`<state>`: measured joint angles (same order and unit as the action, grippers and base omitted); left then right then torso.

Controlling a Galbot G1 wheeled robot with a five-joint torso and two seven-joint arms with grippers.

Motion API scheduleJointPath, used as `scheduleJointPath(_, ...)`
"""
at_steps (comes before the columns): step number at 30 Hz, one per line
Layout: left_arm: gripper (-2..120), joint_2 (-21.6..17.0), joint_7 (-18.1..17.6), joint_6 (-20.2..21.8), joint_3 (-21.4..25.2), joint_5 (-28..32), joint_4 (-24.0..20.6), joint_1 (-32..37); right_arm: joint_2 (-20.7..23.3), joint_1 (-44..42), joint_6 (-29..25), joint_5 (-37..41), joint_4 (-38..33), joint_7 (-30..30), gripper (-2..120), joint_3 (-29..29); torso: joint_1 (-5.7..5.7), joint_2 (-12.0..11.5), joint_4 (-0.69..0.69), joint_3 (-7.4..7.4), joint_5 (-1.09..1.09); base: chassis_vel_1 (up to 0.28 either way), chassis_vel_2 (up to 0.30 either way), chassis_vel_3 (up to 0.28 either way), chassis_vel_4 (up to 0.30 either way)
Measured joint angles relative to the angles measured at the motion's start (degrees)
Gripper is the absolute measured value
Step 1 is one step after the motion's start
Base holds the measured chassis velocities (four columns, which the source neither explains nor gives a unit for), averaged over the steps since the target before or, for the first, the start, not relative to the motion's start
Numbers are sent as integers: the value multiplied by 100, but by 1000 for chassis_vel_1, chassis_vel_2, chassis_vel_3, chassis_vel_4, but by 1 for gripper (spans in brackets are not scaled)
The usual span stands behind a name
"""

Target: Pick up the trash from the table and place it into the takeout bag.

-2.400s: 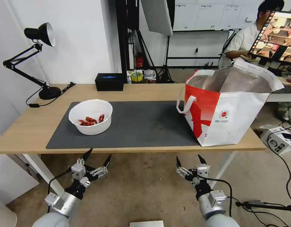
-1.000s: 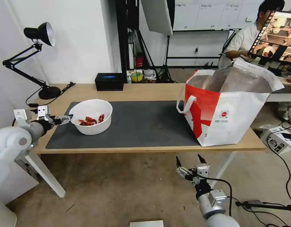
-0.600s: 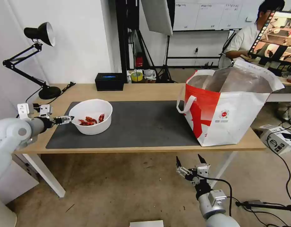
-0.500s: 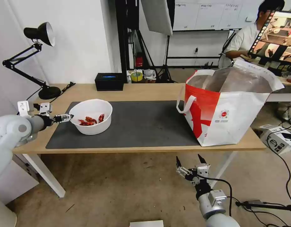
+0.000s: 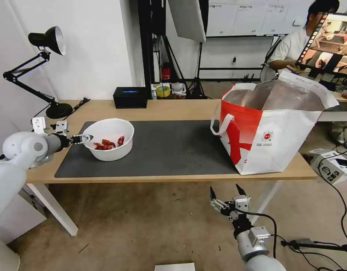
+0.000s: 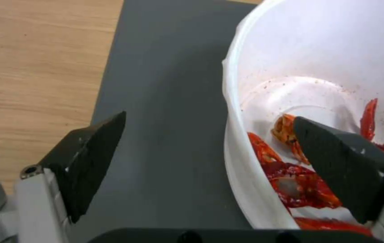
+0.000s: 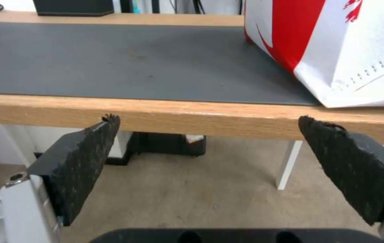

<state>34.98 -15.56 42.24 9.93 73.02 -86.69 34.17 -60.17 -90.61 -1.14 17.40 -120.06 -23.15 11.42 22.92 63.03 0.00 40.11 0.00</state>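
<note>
A white round bowl with red scraps stands on the dark grey mat of the light-wood table, left of the middle. My left gripper is open at the bowl's left rim. In the left wrist view the left gripper straddles the bowl wall: one finger inside over the red scraps, one outside over the mat. The red-and-white takeout bag stands open at the table's right end. My right gripper hangs open below the table's front edge.
A black desk lamp stands at the table's back left and a small black box at the back middle. The mat between bowl and bag is bare. The right wrist view shows the table edge and the bag's bottom corner.
My left arm rose from below the table to the left side and moved right, until its open fingers reached the bowl's left rim. The right arm, bowl and bag stayed put.
</note>
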Motion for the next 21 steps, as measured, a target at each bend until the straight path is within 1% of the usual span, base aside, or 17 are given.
scheduleJointPath(9, 100, 83, -60, 1, -197, 43, 155, -205, 0, 0, 0, 0, 0, 0, 100, 0, 0, 0, 0, 0, 0, 0, 0, 0, 0)
scheduleJointPath(14, 100, 142, -172, 1, -275, 136, 164, -241, 0, 0, 0, 0, 0, 1, 100, 0, 0, 0, 0, 0, 0, 0, 0, 0, 0)
scheduleJointPath(18, 96, 153, -191, 1, -290, 137, 192, -240, 0, 0, 0, 0, 0, 0, 100, 0, 0, 0, 0, 0, 0, 0, 0, 0, 0)
scheduleJointPath(21, 82, 164, -174, -1, -291, 133, 210, -236, 0, 0, 0, 0, 0, 0, 100, 0, 0, 0, 0, 0, 0, 0, 0, 0, 0)
